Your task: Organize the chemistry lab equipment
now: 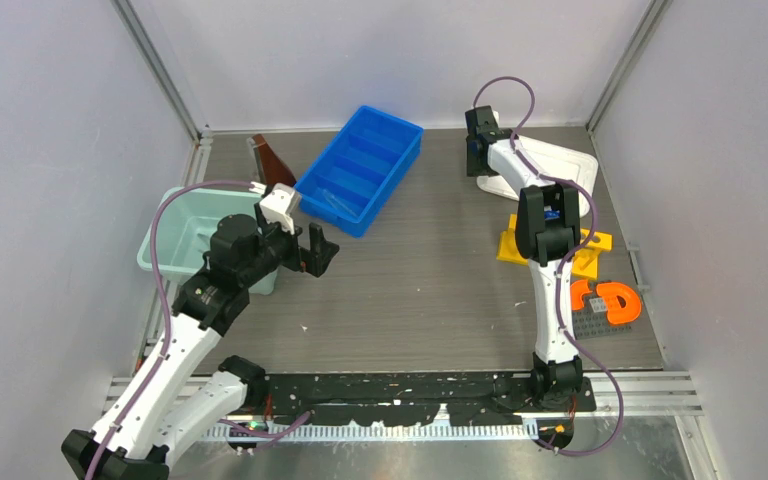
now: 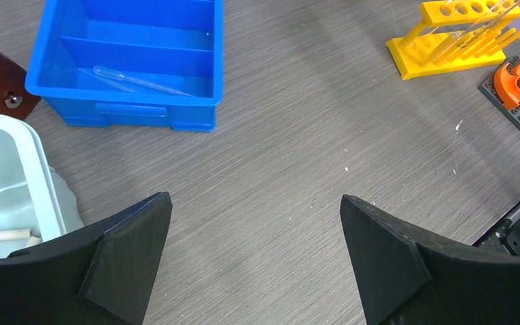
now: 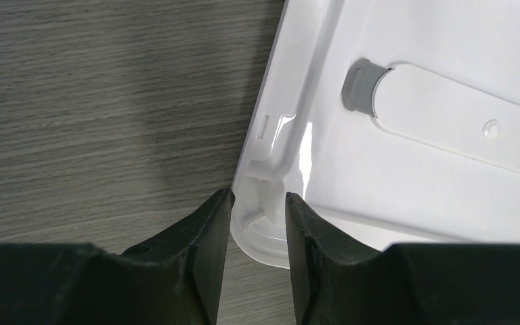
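A grey wood-grain table [image 1: 440,290] sits boxed in by white walls. The right arm stretches to the far right, with the right gripper [image 1: 480,130] down at the white lid [image 1: 560,160] lying flat there. Only its wrist view shows the fingers straddling the lid's corner rim; whether they pinch it I cannot tell. The left arm bends inward beside a pale green bin [image 1: 175,240], its left gripper [image 1: 310,248] spread wide above the table. Its wrist view shows a clear pipette [image 2: 142,80] in the blue tray [image 2: 128,40].
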You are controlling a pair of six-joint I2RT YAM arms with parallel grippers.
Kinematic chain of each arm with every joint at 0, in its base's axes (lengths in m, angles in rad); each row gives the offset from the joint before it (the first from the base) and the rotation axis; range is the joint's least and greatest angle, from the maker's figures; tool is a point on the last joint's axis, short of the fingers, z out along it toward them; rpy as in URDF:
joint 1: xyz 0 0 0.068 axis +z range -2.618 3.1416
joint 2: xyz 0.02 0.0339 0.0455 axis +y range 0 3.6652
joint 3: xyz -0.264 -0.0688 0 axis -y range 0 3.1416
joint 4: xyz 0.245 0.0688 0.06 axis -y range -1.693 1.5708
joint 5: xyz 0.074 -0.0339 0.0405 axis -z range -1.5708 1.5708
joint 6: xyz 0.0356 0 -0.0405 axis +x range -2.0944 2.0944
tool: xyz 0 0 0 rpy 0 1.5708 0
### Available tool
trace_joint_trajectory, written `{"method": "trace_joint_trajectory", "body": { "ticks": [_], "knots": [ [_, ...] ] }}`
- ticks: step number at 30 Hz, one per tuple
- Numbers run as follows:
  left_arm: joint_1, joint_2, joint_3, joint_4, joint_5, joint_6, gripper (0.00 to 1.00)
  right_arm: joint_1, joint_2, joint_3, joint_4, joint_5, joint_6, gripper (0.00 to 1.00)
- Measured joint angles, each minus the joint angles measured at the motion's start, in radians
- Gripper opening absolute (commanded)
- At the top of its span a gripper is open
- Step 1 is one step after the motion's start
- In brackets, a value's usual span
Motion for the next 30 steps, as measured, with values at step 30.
{"method": "trace_joint_trajectory", "body": {
  "ticks": [30],
  "knots": [
    [0.000, 0.007, 0.000, -0.002, -0.009, 0.000, 1.00, 0.003, -0.058, -0.010, -0.010, -0.079, 0.035, 0.47]
  ]
}}
